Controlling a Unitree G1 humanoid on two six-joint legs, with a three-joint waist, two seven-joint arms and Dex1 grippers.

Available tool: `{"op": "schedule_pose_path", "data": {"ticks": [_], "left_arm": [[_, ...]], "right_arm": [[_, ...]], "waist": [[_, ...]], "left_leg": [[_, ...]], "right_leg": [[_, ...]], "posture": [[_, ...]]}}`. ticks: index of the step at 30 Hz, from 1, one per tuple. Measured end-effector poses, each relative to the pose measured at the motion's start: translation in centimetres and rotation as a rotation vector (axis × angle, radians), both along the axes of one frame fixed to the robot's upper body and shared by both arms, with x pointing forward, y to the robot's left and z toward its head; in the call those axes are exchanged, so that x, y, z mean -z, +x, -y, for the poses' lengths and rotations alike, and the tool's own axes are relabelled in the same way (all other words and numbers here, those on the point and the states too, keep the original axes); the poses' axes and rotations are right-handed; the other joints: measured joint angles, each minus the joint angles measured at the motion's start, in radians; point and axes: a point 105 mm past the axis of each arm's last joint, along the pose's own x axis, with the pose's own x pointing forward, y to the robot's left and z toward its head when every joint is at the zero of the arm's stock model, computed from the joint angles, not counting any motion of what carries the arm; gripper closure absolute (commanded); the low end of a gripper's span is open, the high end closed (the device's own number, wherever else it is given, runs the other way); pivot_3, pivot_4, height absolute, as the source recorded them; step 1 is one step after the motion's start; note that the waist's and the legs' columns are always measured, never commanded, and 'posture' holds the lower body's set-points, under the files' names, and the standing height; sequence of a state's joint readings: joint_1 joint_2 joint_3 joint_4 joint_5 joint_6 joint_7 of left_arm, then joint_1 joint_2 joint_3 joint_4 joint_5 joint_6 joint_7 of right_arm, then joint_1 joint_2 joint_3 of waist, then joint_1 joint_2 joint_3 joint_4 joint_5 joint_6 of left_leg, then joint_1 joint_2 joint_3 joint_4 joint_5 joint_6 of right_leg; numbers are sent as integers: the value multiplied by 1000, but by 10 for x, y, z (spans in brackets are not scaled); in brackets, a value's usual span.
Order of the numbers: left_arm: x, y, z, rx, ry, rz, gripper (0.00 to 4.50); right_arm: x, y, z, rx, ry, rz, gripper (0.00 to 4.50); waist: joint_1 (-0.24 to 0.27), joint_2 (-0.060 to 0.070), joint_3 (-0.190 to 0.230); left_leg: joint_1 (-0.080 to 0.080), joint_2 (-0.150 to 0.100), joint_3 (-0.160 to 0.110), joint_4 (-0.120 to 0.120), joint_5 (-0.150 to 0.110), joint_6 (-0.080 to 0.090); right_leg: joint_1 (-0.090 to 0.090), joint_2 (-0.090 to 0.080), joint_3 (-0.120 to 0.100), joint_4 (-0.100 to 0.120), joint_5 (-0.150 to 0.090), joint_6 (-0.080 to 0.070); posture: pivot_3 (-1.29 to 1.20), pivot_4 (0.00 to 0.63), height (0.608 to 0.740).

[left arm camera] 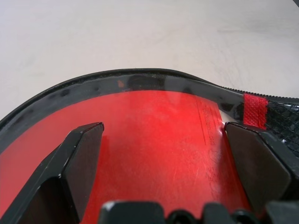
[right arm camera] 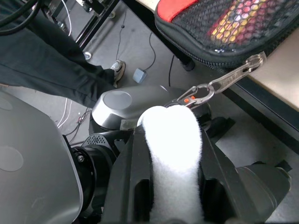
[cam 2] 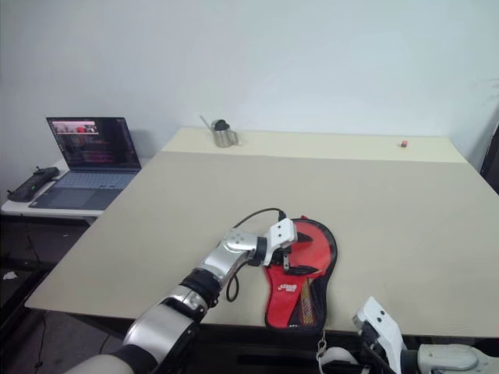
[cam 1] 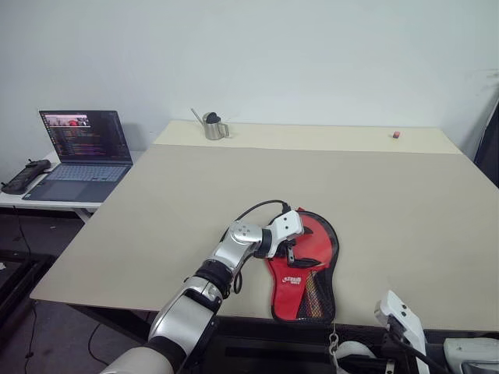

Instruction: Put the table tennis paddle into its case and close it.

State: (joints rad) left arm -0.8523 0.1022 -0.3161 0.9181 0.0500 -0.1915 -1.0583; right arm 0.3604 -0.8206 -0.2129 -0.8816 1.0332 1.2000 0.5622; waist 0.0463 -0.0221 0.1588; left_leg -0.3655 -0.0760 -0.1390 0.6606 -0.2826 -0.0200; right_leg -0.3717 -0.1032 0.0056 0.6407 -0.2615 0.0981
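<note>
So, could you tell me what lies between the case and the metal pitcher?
Only bare table between case and metal pitcher, in the left eye view.

One case [cam 1: 306,269] lying on one table [cam 1: 234,187]. One paddle [left arm camera: 154,140] showing inside it. One metal cup [cam 1: 214,126] and one small red object [cam 1: 396,135] sitting at far edge. One laptop [cam 1: 81,156] and one black controller [cam 1: 25,176] resting on side desk. One carabiner [right arm camera: 212,88] hanging from case.
</note>
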Motion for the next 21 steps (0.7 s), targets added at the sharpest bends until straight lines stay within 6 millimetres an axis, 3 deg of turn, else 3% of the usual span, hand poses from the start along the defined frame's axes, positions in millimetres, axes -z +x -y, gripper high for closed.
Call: {"op": "schedule_pose_path", "data": {"ticks": [5, 11, 14, 17, 21], "left_arm": [[0, 0, 0, -4, -4, 12, 0], [0, 2, 1, -19, -6, 20, 0], [0, 2, 1, -25, -8, 21, 0], [1, 2, -1, -33, -12, 23, 0], [1, 2, -6, -49, -21, 29, 0]], "right_arm": [[-6, 7, -3, -1, 17, 34, 2081], [-23, -4, -9, -106, 40, 19, 31], [-33, -4, -8, -142, 28, 51, 31], [-50, 14, -6, -140, 30, 149, 31], [-90, 90, 8, 17, 62, 426, 31]], "waist": [[0, -1, 0], [1, -2, 1], [1, -2, 1], [-1, -2, 1], [-16, -2, 1]], "left_leg": [[0, 0, 0, 0, 0, 0], [0, 0, 0, 1, 0, 0], [0, 1, 0, 0, 0, 0], [1, 1, 1, 0, 0, 0], [1, 1, 2, 0, 1, 1]], "right_leg": [[0, 0, 0, 0, 0, 0], [0, 0, 2, -1, 0, 0], [0, 0, 1, -2, 0, 0], [1, 0, 2, -2, 0, 0], [2, 0, 3, -4, 2, 3]], "posture": [[0, 150, 740], [0, 150, 740], [0, 150, 740], [0, 150, 740], [0, 150, 740]]}}
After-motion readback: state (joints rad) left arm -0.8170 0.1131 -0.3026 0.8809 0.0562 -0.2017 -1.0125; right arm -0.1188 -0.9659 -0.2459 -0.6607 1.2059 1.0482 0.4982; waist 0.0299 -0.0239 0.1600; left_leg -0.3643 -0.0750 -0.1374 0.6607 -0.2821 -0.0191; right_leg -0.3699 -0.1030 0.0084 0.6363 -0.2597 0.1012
